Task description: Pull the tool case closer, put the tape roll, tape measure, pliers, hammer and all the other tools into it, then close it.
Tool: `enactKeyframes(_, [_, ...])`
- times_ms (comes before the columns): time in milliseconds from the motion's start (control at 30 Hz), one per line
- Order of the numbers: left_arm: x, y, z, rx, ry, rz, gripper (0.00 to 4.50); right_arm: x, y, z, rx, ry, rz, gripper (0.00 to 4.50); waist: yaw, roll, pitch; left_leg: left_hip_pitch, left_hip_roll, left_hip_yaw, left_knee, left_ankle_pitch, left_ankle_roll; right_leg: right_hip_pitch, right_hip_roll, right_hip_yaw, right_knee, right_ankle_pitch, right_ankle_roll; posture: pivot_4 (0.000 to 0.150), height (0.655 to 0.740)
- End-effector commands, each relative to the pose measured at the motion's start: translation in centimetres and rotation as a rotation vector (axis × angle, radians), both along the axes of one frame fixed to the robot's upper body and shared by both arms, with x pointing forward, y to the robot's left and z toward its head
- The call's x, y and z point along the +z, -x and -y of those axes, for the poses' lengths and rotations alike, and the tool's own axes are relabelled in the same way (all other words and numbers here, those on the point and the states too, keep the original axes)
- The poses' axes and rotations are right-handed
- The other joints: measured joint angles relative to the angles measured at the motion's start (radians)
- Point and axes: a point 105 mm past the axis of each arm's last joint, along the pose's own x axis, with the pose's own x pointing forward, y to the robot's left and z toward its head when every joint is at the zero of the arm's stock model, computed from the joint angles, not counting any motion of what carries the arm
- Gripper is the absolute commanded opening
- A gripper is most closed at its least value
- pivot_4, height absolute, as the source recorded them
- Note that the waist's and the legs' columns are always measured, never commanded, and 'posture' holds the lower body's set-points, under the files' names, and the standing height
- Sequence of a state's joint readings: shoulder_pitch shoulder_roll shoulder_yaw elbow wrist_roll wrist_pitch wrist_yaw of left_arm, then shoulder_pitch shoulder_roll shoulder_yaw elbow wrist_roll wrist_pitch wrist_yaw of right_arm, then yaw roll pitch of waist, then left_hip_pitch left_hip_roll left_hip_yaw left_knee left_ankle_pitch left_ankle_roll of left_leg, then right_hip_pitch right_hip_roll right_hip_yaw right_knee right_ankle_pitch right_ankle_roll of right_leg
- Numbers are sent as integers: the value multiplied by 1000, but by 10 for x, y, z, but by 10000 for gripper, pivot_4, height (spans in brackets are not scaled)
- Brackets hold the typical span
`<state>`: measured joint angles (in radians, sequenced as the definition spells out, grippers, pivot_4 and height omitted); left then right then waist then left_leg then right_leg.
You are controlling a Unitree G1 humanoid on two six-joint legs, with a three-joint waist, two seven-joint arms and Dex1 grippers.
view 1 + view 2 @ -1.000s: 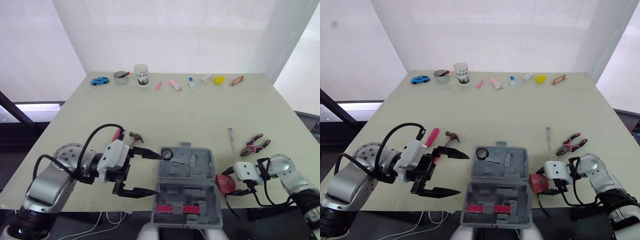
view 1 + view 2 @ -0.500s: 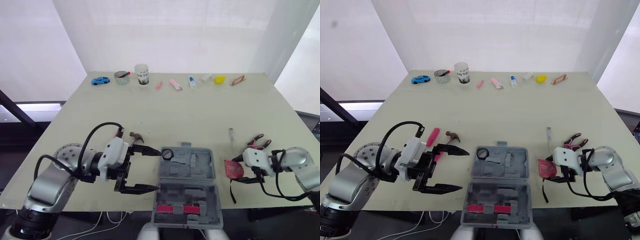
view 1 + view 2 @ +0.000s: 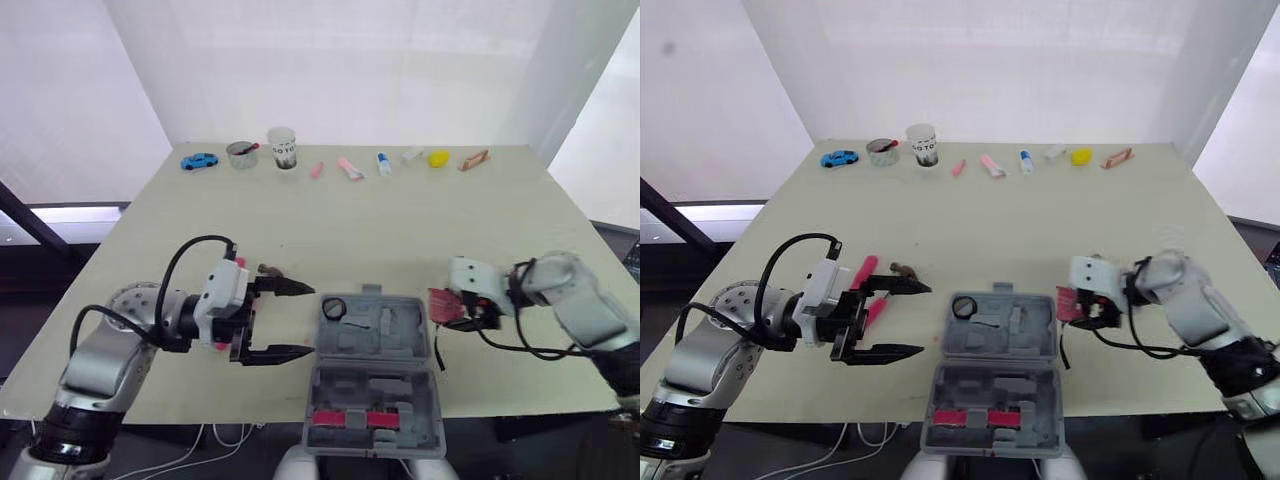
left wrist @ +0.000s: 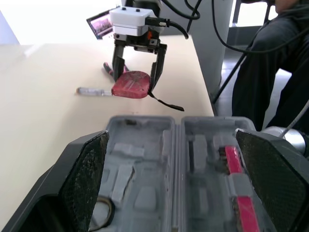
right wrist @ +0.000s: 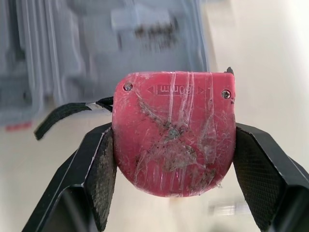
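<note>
The grey tool case (image 3: 372,293) lies open near the table's front edge, with a black tape roll (image 3: 333,308) in its far-left pocket. My left gripper (image 3: 303,320) is open just left of the case, holding nothing. Behind it lies the pink-handled hammer (image 3: 902,269). My right gripper (image 3: 462,308) is shut on the red tape measure (image 3: 446,305), held just right of the case with its black strap (image 3: 437,350) hanging. The right wrist view has the tape measure (image 5: 174,140) between both pads. A screwdriver (image 4: 94,91) and pliers (image 4: 108,70) lie behind that gripper.
A red strip (image 3: 350,418) sits in the case's near half. Along the far edge stand a blue toy car (image 3: 200,161), a tin (image 3: 241,154), a cup (image 3: 282,147) and several small items. A person in dark clothes (image 4: 270,72) is beyond the table's right side.
My right gripper has carried the tape measure from the front right edge up and left, to the case's right side. My left gripper has moved a little toward the table's far edge.
</note>
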<state>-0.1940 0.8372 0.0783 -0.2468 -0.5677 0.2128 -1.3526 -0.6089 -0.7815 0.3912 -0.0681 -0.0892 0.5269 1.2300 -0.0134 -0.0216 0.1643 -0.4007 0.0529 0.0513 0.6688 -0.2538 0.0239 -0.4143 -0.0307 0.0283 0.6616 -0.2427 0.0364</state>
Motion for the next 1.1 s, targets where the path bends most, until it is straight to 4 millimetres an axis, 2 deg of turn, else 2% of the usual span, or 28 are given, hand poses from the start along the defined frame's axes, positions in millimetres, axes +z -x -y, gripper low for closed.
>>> enactKeyframes(33, [8, -4, -9, 32, -8, 52, 45000, 5, -7, -11, 16, 54, 45, 28953, 5, 0, 0, -1, 0, 0, 0, 0, 0, 0, 0, -1, 0, 0, 0, 1500, 7400])
enactKeyframes(133, [9, -6, -15, 53, -15, 54, 45000, 3, -13, -30, 43, 99, 55, 28953, 0, 0, 0, -1, 0, 0, 0, 0, 0, 0, -1, 0, 0, 0, 0, 1500, 7400])
enactKeyframes(267, [8, -5, -18, 58, -21, 54, 45000, -2, -17, -33, 48, 177, 82, 28953, 5, 0, 0, -2, 0, -1, 0, 0, 0, -1, -1, -1, 0, 0, 0, 1500, 7400])
enactKeyframes(400, [9, -7, -20, 78, -23, 70, 45000, -8, -14, -41, 82, 200, 74, 28953, 2, 0, 0, -3, 0, -1, 0, 0, 0, -2, -1, -2, 0, 0, 0, 1500, 7400])
enactKeyframes(767, [11, -12, -23, 102, -23, 87, 45000, -27, -18, -44, 122, 279, 103, 28953, 0, 0, 0, -3, 0, -1, 0, 0, 0, -3, 0, -2, 1, 1, 1, 1500, 7400])
enactKeyframes(1100, [11, -13, -22, 96, -27, 90, 45000, -35, -28, -56, 149, 235, 147, 28953, -7, -1, 0, 0, 1, 0, 0, 0, 0, -1, 0, -1, 1, 0, 0, 1500, 7400])
